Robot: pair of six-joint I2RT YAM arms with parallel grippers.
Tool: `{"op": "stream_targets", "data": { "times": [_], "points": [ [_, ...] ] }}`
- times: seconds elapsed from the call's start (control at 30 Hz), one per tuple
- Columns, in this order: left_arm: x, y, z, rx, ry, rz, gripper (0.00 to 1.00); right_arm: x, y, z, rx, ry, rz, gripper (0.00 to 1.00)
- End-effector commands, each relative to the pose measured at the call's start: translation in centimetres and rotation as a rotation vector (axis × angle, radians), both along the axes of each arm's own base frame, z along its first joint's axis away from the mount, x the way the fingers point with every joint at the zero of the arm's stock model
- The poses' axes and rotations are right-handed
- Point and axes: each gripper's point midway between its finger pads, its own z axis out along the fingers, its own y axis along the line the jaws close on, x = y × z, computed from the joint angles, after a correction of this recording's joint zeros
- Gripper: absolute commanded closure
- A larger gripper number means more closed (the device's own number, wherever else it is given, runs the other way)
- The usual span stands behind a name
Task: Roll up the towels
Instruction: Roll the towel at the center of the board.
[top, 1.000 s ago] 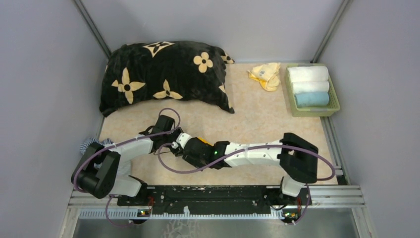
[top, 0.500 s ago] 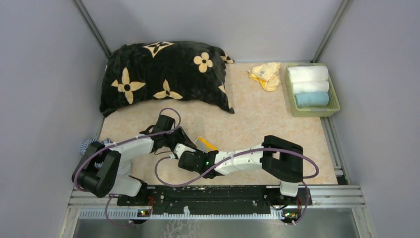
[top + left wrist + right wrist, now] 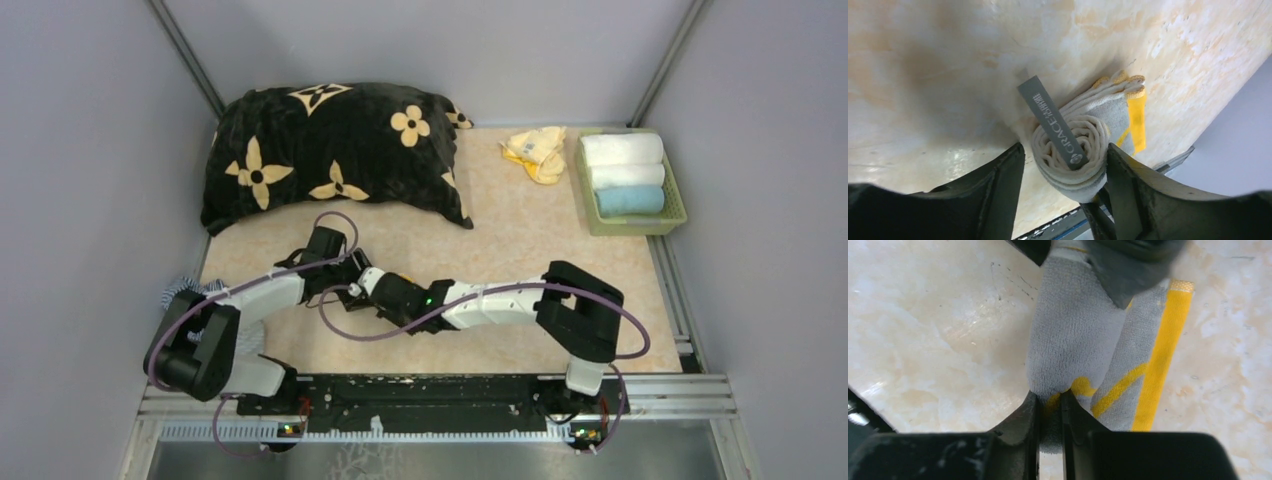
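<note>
The rolled grey-and-yellow towel [image 3: 1098, 107] is straddled by the released left tool [image 3: 1064, 149], while its edge is pinched in the right tool [image 3: 1050, 402].

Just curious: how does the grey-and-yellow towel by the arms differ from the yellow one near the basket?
The grey-and-yellow towel is rolled into a coil; the yellow towel lies crumpled. The right gripper pinches the grey-and-yellow towel; the yellow towel lies untouched. Both are small soft cloths.
</note>
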Motion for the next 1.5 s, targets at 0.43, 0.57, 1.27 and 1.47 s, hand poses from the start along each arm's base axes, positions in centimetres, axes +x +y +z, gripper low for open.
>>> {"op": "stream_targets", "data": {
  "times": [0.43,0.57,1.27,1.47],
  "points": [
    [-2.0,3.1,2.2,0.015,-0.063,0.117,0.27,-2.6,1.5,0.5,0.58,1.003,-0.023,0.97],
    [-2.6,2.6,1.7,-0.022,-0.047,0.108,0.28,-2.3,1.0,-0.5,0.609,1.114,-0.072,0.97],
    [-3.3,1.9,-2.9,0.085,0.077,0.068,0.41,2.8,-2.5,0.5,0.487,0.737,-0.236,0.55],
    [-3.9,2.2,-3.7,0.097,0.115,0.086,0.41,3.2,-2.1,5.0,0.31,0.366,-0.189,0.44]
  ]
}}
